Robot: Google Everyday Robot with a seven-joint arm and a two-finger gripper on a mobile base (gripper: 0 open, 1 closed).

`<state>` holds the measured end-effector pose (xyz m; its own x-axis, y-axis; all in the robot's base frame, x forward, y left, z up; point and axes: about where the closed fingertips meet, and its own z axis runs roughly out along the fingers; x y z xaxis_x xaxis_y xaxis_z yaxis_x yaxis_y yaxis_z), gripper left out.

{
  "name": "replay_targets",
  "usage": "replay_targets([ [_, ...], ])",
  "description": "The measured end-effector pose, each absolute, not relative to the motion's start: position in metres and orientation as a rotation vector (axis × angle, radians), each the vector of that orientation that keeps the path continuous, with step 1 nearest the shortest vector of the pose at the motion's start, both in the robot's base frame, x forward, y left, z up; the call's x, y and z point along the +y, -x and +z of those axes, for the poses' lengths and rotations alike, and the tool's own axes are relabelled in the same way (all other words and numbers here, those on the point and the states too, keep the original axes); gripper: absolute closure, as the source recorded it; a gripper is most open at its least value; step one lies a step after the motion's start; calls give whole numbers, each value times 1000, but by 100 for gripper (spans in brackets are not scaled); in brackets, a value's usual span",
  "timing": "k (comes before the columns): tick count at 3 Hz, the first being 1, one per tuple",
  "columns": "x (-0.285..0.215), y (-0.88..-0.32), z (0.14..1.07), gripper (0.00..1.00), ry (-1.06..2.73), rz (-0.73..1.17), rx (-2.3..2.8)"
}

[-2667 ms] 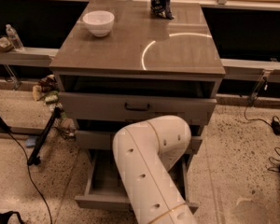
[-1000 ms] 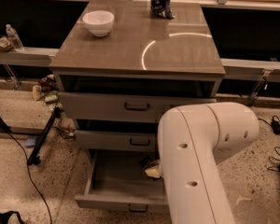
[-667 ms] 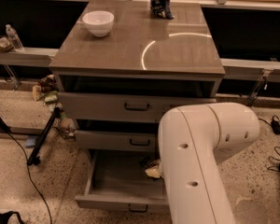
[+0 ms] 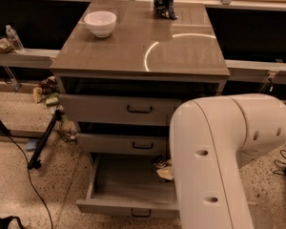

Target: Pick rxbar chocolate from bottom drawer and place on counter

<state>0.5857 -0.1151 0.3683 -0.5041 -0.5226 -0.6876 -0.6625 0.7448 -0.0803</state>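
Drawer cabinet, seen from the front and above. The bottom drawer [image 4: 126, 182] stands pulled out at 6 o'clock, below two shallower drawers [image 4: 119, 109]. The white arm [image 4: 219, 161] fills the 4 to 5 o'clock quarter, and the gripper [image 4: 165, 171] is rising above the drawer at its 3 o'clock side, toward the back. The gripper is closed. A small dark shape with pale marks, taken to be the chocolate bar [image 4: 158, 161], is held in the gripper's fingers. The counter [image 4: 133, 51] carries a white bowl [image 4: 100, 23] at 10 o'clock and a dark snack bag [image 4: 164, 3] at 12 o'clock, with bare surface at centre. Handling, as a judgement: the bar is light, flat and fairly stiff, and its wrapper is slick and apt to crinkle or slip. It is best pinched across its short width near mid-length, firmly but without crushing, then lifted clear of the drawer's wall.
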Motion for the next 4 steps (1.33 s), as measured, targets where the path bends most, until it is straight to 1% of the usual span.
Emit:
replay_targets([
  [1, -123, -593, 416, 100, 900, 201, 2198],
  [2, -117, -594, 485, 100, 1012, 208, 2082],
  [4, -124, -591, 497, 100, 993, 189, 2079],
])
